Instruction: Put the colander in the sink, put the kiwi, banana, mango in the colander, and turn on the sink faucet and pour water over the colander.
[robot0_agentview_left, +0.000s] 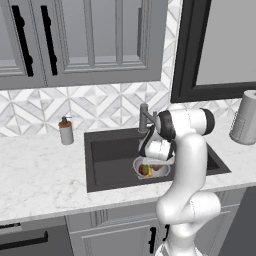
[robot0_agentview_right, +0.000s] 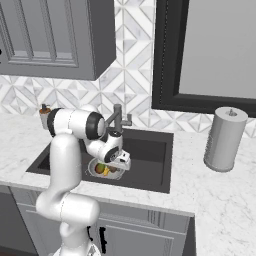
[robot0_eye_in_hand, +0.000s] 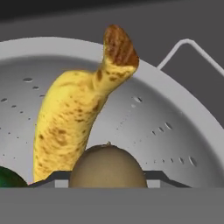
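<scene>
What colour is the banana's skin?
Yellow with brown speckles and a dark brown tip; the banana shows best in the hand view.

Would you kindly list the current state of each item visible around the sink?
colander: upright in the sink, holding fruit.
banana: inside the colander, leaning on its wall.
kiwi: inside the colander, between the end effector fingertips.
mango: inside the colander, mostly hidden.
faucet: no water seen running.
end effector: partly closed around the kiwi; grip or release unclear.
</scene>
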